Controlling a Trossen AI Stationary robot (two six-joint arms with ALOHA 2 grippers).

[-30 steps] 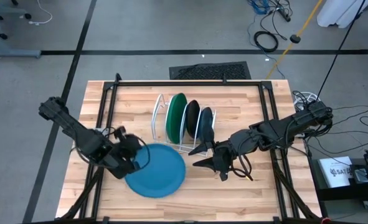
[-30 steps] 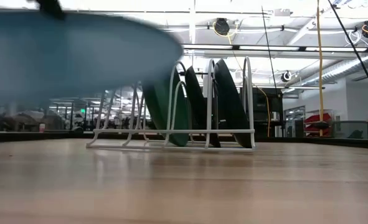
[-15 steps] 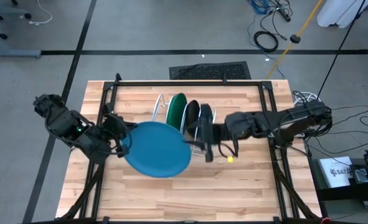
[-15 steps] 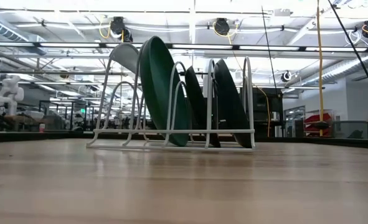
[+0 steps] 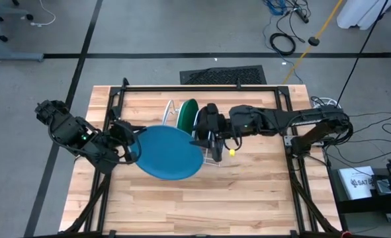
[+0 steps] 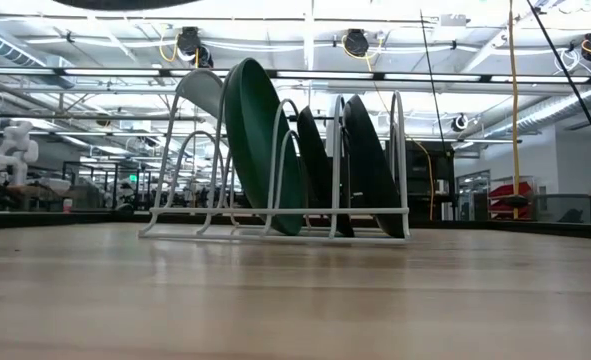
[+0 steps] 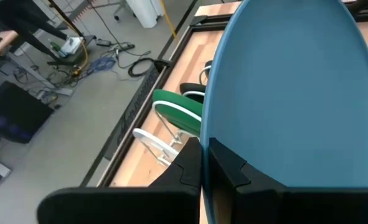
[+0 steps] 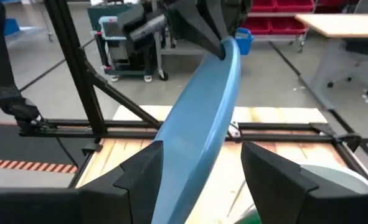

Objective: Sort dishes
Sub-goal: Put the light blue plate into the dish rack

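The light blue plate (image 5: 172, 153) is held in the air over the table's middle, in front of the white wire rack (image 5: 169, 112). My left gripper (image 5: 131, 143) is shut on its left rim. My right gripper (image 5: 199, 137) is open at the plate's right rim, one finger on each side of the rim (image 8: 196, 149); I cannot tell whether they touch it. The green plate (image 6: 255, 140) and two dark dishes (image 6: 313, 165) (image 6: 370, 160) stand on edge in the rack's slots (image 6: 275, 215). In the high view my right arm hides the dark dishes. My left gripper pinches the light blue plate's rim (image 7: 203, 134) between its two fingers, one on each face. The fingers come from the table's left, roughly level. The plate is lifted clear of the table and tilted, reaching away from the fingers toward my right gripper.
The black frame rails (image 5: 202, 88) run along the table's far, left and right sides. Bare wood (image 5: 195, 205) lies toward the near edge. A small yellow piece (image 5: 231, 153) shows under my right arm. Beyond the table there are cables and floor.
My left gripper has lifted the blue plate off the table, up and toward the rack, and the plate now hangs clear. My right gripper has gone toward the far-left, from beside the rack's near right corner to the plate's right rim.
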